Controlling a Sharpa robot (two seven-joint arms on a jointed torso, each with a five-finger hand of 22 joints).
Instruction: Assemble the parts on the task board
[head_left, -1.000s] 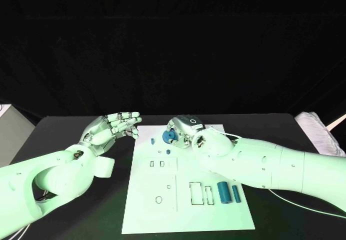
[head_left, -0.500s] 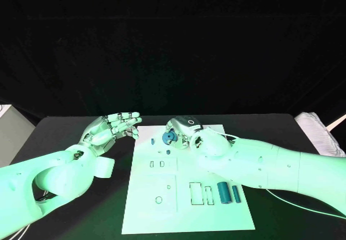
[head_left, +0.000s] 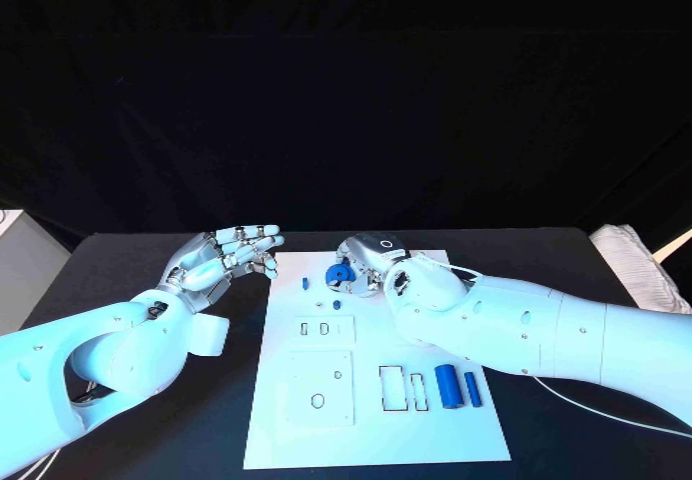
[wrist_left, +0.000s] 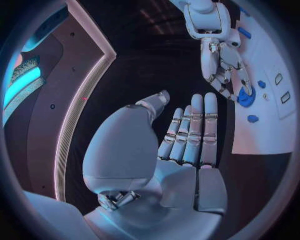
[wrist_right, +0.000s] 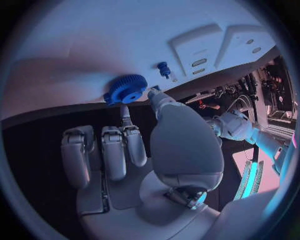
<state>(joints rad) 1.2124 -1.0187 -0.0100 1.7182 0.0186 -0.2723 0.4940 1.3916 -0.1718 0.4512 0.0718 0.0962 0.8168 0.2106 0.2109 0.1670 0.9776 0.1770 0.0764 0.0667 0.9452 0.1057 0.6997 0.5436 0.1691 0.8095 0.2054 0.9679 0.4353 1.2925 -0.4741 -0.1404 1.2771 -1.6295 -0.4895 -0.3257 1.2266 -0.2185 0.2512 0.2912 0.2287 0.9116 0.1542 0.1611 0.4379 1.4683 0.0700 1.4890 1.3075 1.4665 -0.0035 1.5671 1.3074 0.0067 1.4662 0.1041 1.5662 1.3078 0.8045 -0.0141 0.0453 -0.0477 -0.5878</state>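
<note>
Head view: right hand (head_left: 378, 268) over the far end of the task board (head_left: 375, 420), fingers curled around a blue gear (head_left: 339, 273), thumb and a fingertip pinching it at the rim, gear flat at the white plate. Just beside those fingers, toward the left hand, a small blue peg (head_left: 309, 283); another small blue piece (head_left: 335, 301) slightly nearer the robot. Well away from the fingers, near the board's close end, two blue cylinders (head_left: 457, 386) lying side by side beside rectangular outlines. Left hand (head_left: 224, 258) beyond the board's left edge, over the black surface (head_left: 144, 260), palm up, fingers spread apart and holding nothing, fingertips near the board's corner but apart from it.

Left wrist view: own palm (wrist_left: 156, 160) and fingers straight, parted, empty. Past the fingertips, the right hand reaching down onto the white board (wrist_left: 262, 125), the blue gear (wrist_left: 245, 98) at its fingertips, a small blue piece (wrist_left: 252, 118) nearby on the plate.

Right wrist view: thumb tip and one finger touching the toothed gear (wrist_right: 127, 89) against the board (wrist_right: 94, 50); remaining fingers (wrist_right: 115, 150) curled lower, off the gear. Small blue peg (wrist_right: 164, 68) just beyond the thumb, standing on the plate.
</note>
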